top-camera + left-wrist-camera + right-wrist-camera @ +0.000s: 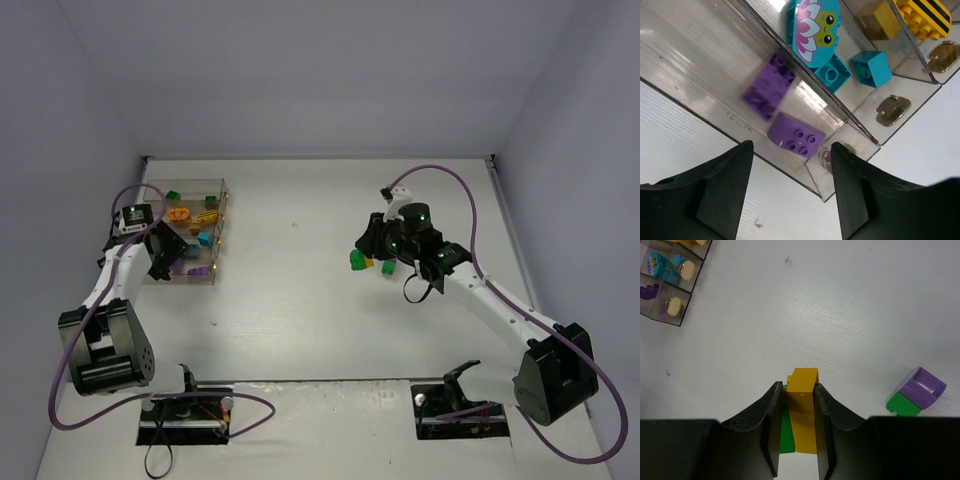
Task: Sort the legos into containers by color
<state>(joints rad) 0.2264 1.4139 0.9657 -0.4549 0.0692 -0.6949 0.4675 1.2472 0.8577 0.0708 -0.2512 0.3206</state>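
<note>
The clear containers (186, 231) stand at the far left with orange, green, teal and purple legos inside. My left gripper (160, 264) is open and empty over their near end. In the left wrist view its gripper (791, 165) hangs above two purple bricks (796, 138), one of them blurred (769, 88). Beside them lie teal bricks (870, 68) and the rounded teal piece (813, 27). My right gripper (366, 255) is shut on a yellow-orange brick (803, 395) with a green brick (786, 437) against it, above the table.
A purple brick stacked on a green one (915, 392) lies on the table right of my right gripper. The containers also show in the right wrist view (665, 285), far off at upper left. Grey walls close in the table's back and sides.
</note>
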